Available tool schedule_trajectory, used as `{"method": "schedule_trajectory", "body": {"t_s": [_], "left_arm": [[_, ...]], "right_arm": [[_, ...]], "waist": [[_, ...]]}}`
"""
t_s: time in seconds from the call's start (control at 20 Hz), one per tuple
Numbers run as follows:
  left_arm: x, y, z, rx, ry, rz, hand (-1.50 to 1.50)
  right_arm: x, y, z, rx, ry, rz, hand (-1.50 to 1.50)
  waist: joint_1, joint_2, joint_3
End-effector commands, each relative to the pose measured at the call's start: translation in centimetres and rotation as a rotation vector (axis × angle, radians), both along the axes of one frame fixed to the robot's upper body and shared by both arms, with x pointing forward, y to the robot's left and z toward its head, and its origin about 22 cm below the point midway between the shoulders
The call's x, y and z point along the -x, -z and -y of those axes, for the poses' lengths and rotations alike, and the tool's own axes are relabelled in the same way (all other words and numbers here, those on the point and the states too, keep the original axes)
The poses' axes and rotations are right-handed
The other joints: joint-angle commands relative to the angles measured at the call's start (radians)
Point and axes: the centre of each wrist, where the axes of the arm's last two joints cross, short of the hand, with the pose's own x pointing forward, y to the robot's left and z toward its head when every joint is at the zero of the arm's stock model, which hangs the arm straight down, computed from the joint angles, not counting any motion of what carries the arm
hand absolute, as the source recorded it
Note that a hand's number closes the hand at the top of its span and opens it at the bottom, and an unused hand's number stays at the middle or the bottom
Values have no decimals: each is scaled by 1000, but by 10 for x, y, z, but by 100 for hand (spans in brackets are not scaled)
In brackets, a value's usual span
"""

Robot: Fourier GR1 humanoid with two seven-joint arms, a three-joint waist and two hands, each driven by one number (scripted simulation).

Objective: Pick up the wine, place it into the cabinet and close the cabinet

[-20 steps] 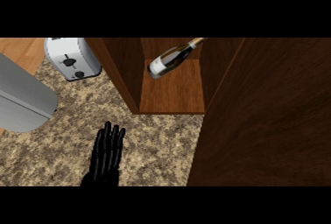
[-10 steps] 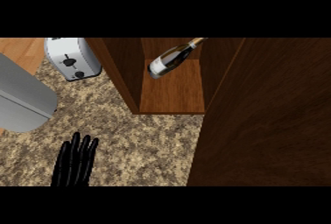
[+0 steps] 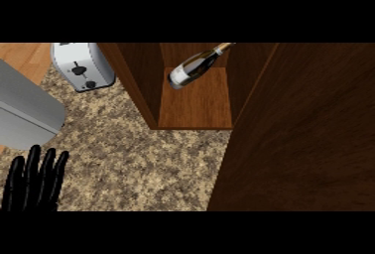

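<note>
The wine bottle [image 3: 193, 68] lay tilted inside the open cabinet [image 3: 194, 106], its base over the wooden shelf and its neck pointing toward the back. The cabinet door [image 3: 300, 149] stood open, covering the right side of the speckled surface [image 3: 139, 158]. The left robot hand [image 3: 33, 181] was moving left over the surface's near left corner, fingers straight and holding nothing. A toaster [image 3: 83, 65] stood at the far left, beside a grey appliance [image 3: 22, 111].

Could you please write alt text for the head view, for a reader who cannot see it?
A wine bottle lies tilted on the shelf of an open wooden cabinet, whose door fills the right side. On the speckled counter, a toaster stands upper left and the left hand moves left, open, at lower left.
</note>
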Motion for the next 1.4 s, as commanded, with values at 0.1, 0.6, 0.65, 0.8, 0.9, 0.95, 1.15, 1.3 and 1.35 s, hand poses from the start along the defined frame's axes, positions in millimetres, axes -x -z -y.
{"method": "schedule_trajectory", "body": {"t_s": [0.1,0.6,0.65,0.8,0.9,0.95,1.15,1.3,1.35], "left_arm": [[-7,-13,-45,13,-11,12,-150],[-13,-30,-73,-4,-40,4,-150],[-6,-4,-87,-31,-39,-20,-150],[-17,-26,-103,-25,-25,-10,-150],[-13,-20,-91,-25,-27,-18,-150],[-14,-24,-90,-22,-9,-11,-150],[-14,-13,-90,1,13,-18,-150],[-14,-29,-93,26,8,-2,-150],[-20,-31,-90,17,17,-8,-150]], "right_arm": [[35,-27,-7,-32,-156,91,150],[56,-24,-60,-67,-202,39,150],[53,-26,-53,-95,-187,46,150],[57,-27,-58,-97,-168,75,150],[52,-19,-72,-78,-159,90,150],[47,-18,-76,-80,-161,100,150],[41,-15,-87,-52,-129,158,150],[33,-21,-101,-60,-61,172,150],[34,-18,-107,-57,-64,156,150]], "waist": [[2,0,-1],[-6,-4,-2],[-2,-3,-3],[-6,-7,-4],[-3,-5,-3],[4,-4,-4],[4,-4,-5],[15,0,-3],[9,1,-3]]}}
